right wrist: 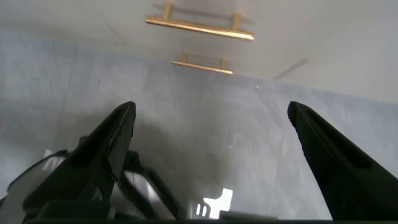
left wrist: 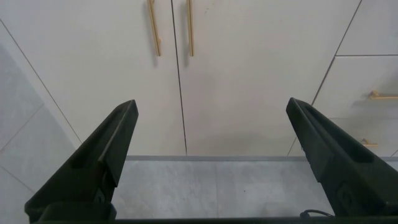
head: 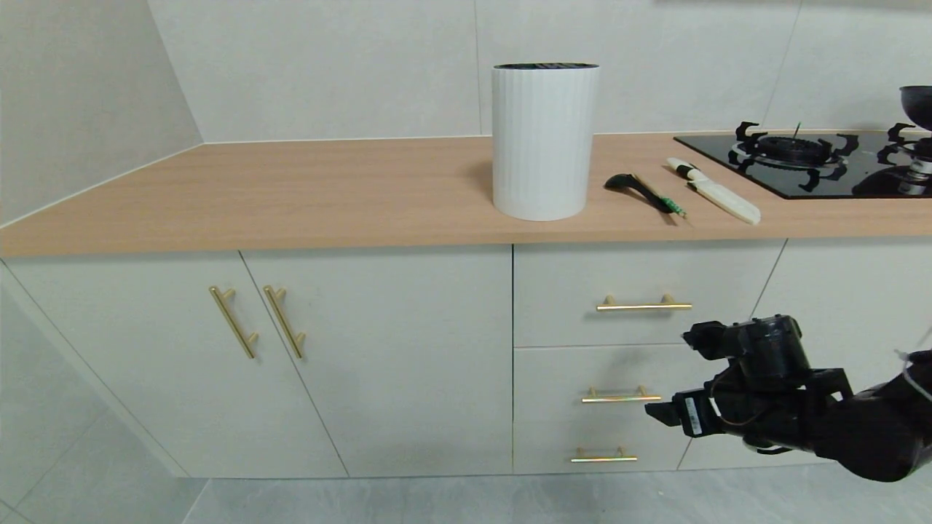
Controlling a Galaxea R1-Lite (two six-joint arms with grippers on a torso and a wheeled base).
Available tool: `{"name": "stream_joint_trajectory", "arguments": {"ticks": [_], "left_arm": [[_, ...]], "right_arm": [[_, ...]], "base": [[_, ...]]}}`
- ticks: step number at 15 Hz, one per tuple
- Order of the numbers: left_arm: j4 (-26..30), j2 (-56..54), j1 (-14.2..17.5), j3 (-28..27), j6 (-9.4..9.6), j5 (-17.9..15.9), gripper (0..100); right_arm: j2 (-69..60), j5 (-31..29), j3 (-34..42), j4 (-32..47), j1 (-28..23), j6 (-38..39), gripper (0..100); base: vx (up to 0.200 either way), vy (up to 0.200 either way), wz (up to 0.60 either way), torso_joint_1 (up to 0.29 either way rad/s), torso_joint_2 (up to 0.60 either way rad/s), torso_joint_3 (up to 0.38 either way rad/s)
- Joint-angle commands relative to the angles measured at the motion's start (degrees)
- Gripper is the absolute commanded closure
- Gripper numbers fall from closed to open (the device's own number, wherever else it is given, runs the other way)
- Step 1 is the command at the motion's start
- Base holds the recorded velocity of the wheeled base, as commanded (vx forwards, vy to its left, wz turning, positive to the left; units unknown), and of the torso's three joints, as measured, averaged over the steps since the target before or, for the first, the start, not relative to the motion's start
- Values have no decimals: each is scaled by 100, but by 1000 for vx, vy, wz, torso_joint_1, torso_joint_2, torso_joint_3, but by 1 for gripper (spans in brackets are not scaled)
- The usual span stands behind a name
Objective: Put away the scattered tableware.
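I can read no text, number or sign. The one label is a small white sticker (head: 695,416) on the lower finger of my right gripper (head: 668,372). It carries dark print that is too small to make out.

On the counter (head: 328,196) stand or lie one white ribbed holder (head: 545,142) near the front edge, one black spoon (head: 632,184), one thin green-tipped stick (head: 668,204) against the spoon's handle, and one white knife (head: 717,193), these three toward the counter's right end. One black hob (head: 735,161) sits at the back right corner, with two burners (head: 794,149) (head: 910,149) in view. Below the front edge are two cupboard doors (head: 131,378) (head: 408,364) with two upright brass handles (head: 233,322) (head: 285,322), and three drawers (head: 575,291) (head: 553,378) (head: 546,447) with three level brass handles (head: 644,306) (head: 621,397) (head: 603,458). There are two grippers, the left gripper (left wrist: 210,106) and the right gripper (right wrist: 210,107), each with two fingers set wide apart
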Motion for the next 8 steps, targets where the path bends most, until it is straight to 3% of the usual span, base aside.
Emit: {"name": "stream_joint_trajectory", "arguments": {"ticks": [1, 8], "left_arm": [[0, 9, 4, 0, -1, 4, 0], [0, 9, 4, 0, -1, 4, 0]], "right_arm": [[1190, -67, -108, -824, 6, 11, 0], [2403, -208, -161, -2521, -117, 11, 0]], "base": [[0, 0, 0, 0, 0, 0], [0, 0, 0, 0, 0, 0]]}}
